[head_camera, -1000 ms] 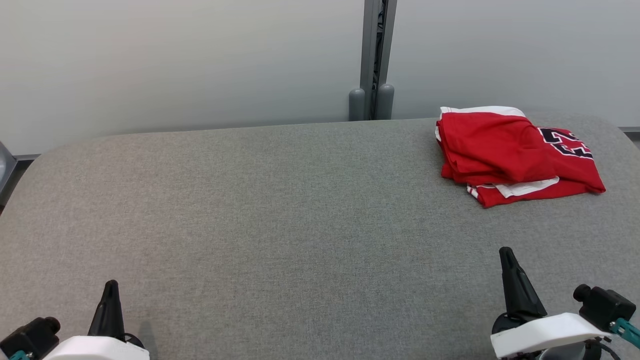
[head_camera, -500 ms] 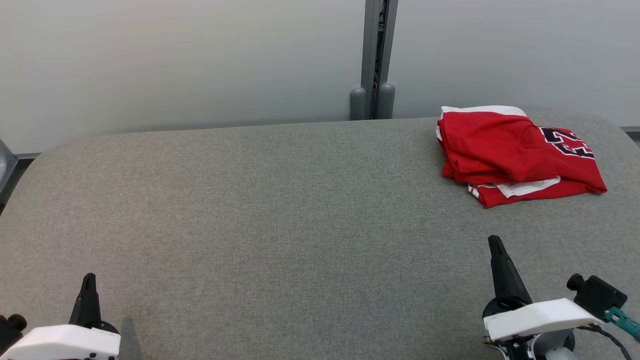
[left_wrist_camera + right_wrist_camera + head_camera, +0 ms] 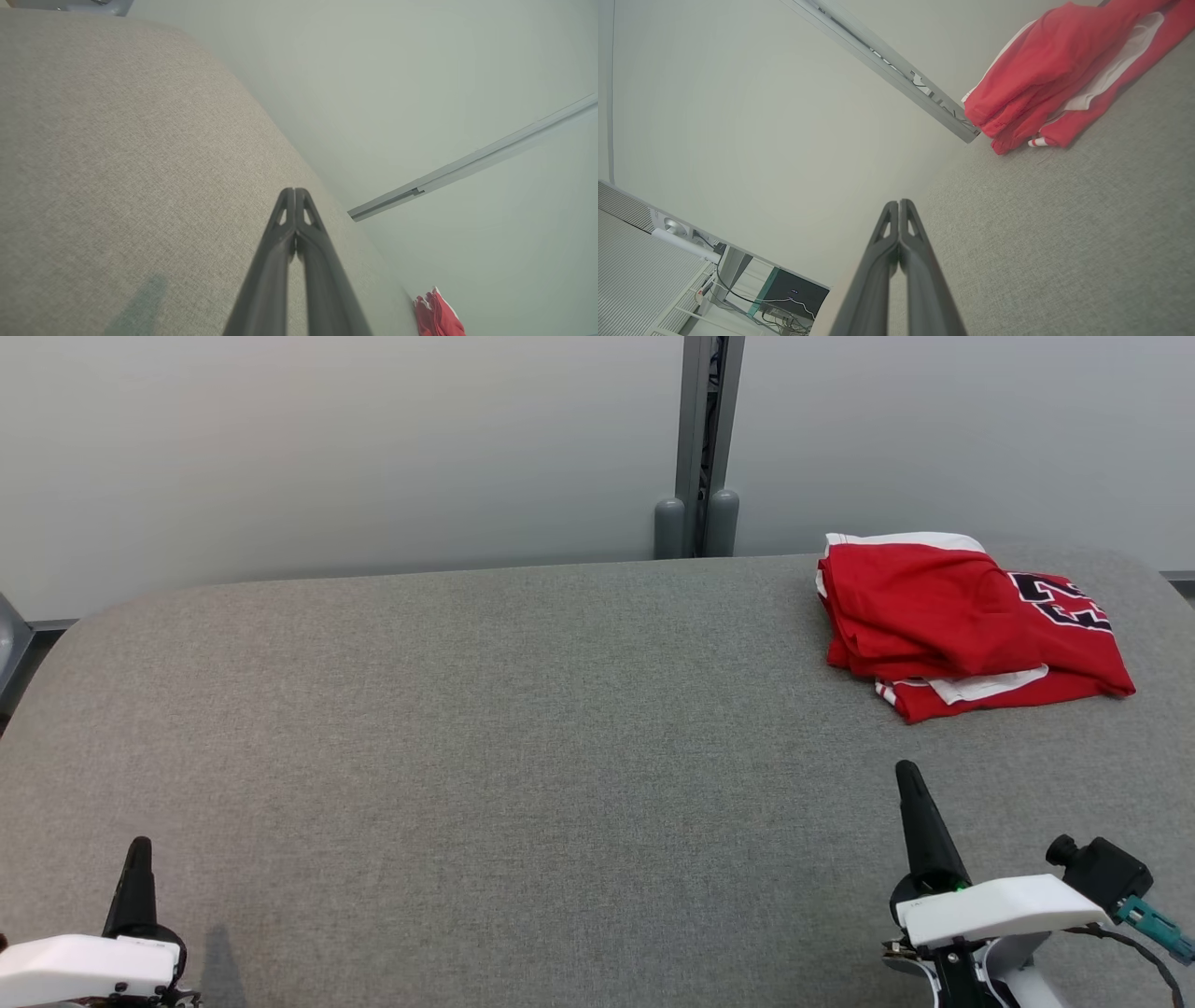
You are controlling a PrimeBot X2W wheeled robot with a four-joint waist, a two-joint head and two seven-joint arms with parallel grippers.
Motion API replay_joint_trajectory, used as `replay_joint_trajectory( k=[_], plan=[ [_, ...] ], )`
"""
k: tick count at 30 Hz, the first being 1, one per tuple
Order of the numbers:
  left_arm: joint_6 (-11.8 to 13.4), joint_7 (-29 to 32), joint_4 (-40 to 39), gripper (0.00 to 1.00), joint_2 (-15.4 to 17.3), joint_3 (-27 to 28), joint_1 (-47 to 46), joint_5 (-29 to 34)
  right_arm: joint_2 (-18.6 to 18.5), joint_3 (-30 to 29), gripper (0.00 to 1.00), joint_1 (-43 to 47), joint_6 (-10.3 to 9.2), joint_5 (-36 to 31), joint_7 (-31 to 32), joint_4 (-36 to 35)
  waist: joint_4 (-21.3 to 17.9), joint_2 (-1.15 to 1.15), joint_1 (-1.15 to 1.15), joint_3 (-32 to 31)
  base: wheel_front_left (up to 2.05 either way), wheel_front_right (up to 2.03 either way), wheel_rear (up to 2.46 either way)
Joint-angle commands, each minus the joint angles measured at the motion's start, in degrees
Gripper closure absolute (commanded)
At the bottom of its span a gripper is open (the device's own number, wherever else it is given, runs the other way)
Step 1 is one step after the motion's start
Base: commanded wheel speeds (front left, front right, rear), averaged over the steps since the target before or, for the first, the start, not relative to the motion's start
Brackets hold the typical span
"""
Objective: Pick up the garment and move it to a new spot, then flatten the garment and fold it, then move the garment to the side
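Your folded red jersey lies far right on the grey fabric surface. Left gripper and right gripper: jaws pressed together, empty. Soft, limp, probably slippery, so pinch its near edge.

So the surface is a big grey woven-fabric padded top with rounded corners, maybe a bed or a bench, hard to say which. Lying on it is a folded red jersey with white trim and black lettering, a bit rumpled, up near the far right corner by the back edge.
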Motion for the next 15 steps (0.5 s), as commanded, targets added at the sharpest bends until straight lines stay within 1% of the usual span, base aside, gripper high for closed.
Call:
replay_joint_trajectory(
  k=[1, 11, 15],
  plan=[
    [-0.3, 0.6, -0.5, 1.00, 0.7, 0.9, -2.2, -1.7, -0.1, 0.5, 1.00, -1.8, 0.02, 1.9, -0.2, -0.1, 0.0, 0.00, 0.00, 0.0, 0.00, 0.00, 0.00],
    [-0.5, 4.0, 0.0, 1.00, 1.2, 3.3, -3.4, -8.5, 0.0, 2.3, 1.00, -3.4, 0.03, 9.1, -0.2, 0.8, 0.1, 0.00, 0.00, 0.1, 0.00, 0.00, 0.00],
    [-0.5, 4.9, 0.2, 1.00, 1.3, 4.0, -3.7, -10.2, 0.1, 2.7, 1.00, -4.0, 0.03, 10.9, -0.3, 1.1, 0.1, 0.00, 0.00, 0.1, 0.00, 0.00, 0.00]
  ],
)
